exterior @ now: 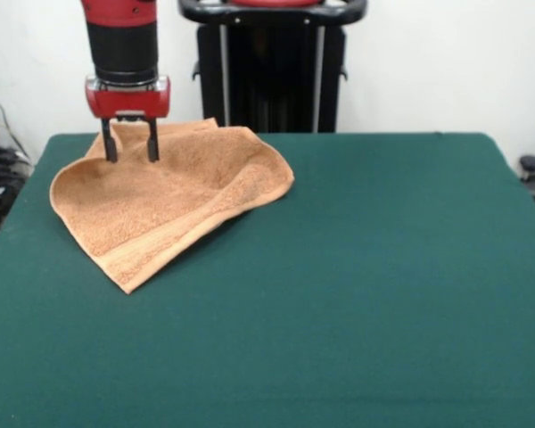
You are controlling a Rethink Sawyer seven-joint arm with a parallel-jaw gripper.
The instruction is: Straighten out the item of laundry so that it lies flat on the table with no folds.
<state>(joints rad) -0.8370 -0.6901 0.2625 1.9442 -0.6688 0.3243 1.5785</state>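
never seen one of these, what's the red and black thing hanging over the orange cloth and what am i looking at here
The red and black thing is the end of a robot arm. At its tip is a gripper with two thin black fingers, open, with a gap between them. The single picture comes from a camera across the table, facing the robot; the black pedestal behind is its stand. On the large table with a dark green felt top lies a small tan-orange terry-cloth towel, rumpled, with one edge folded over on the picture's right. The fingers hang at the towel's far edge and grip nothing that shows; contact is unclear.
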